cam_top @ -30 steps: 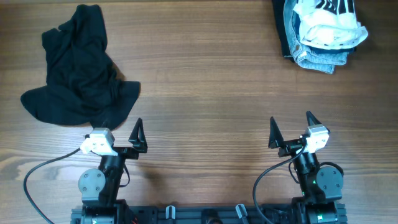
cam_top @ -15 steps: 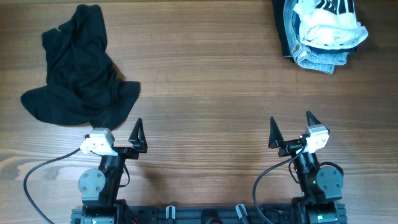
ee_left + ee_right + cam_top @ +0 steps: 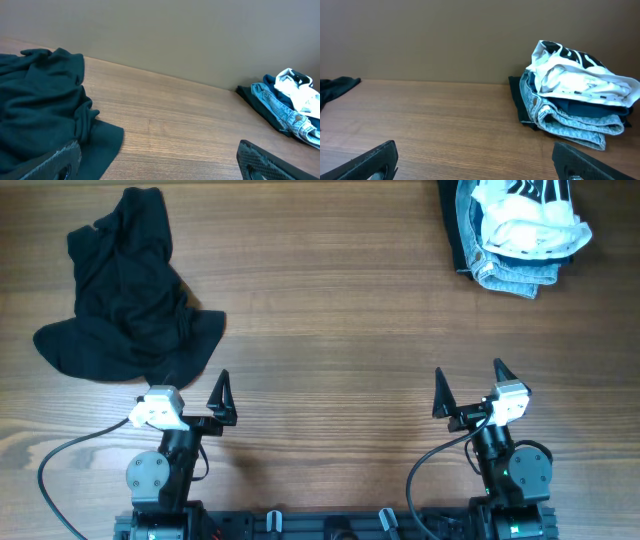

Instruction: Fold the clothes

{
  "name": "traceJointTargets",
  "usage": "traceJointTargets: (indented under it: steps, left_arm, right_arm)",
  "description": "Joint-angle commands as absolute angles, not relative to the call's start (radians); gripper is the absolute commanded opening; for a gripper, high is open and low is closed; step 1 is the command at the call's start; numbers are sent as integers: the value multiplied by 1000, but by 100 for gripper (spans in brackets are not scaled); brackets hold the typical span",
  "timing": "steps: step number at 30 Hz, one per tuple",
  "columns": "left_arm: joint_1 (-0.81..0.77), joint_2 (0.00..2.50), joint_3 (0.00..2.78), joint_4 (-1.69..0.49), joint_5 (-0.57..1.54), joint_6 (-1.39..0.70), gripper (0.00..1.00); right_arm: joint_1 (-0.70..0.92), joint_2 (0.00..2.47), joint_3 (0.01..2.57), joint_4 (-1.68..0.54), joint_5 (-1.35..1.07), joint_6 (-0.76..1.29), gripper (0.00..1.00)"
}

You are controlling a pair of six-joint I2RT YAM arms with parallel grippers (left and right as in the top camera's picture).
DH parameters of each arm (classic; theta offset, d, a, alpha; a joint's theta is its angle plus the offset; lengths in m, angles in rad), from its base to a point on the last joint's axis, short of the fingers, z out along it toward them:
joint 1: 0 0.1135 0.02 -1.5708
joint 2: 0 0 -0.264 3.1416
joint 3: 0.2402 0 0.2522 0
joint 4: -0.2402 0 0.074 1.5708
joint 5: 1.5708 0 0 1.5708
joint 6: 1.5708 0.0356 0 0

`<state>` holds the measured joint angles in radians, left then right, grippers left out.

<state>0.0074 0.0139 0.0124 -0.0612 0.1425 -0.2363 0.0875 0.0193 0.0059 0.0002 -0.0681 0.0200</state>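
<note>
A crumpled black garment [image 3: 125, 295] lies in a heap at the table's far left; it fills the left of the left wrist view [image 3: 40, 110]. A stack of folded clothes [image 3: 515, 230], jeans and dark pieces with a white printed garment on top, sits at the far right; it also shows in the right wrist view [image 3: 575, 100] and the left wrist view [image 3: 287, 107]. My left gripper [image 3: 195, 385] is open and empty at the near edge, one finger just at the black garment's hem. My right gripper [image 3: 468, 380] is open and empty over bare wood.
The wooden table [image 3: 330, 330] spans the view. A plain wall stands behind the table's far edge [image 3: 445, 82]. Arm bases and cables sit along the near edge [image 3: 330, 515].
</note>
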Motion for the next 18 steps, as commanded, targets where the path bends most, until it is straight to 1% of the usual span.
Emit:
traceJointTargets:
  steps: [1,6,11,16,18]
  left_arm:
    - [2,6,6,-65,130,-213,100]
    - [2,6,6,-65,130,-213,100]
    - [2,6,6,-65,130,-213,100]
    - [2,6,6,-65,130,-213,100]
    - [2,6,6,-65,130,-214,100]
  right_arm:
    - [92,20,5,4,-42,-1,100]
    - [93,20,5,17,-23,0,100]
    - [93,20,5,109,-23,1,100]
    - [93,20,5,121,-27,3,100]
    - [93,20,6,138,-65,3,100]
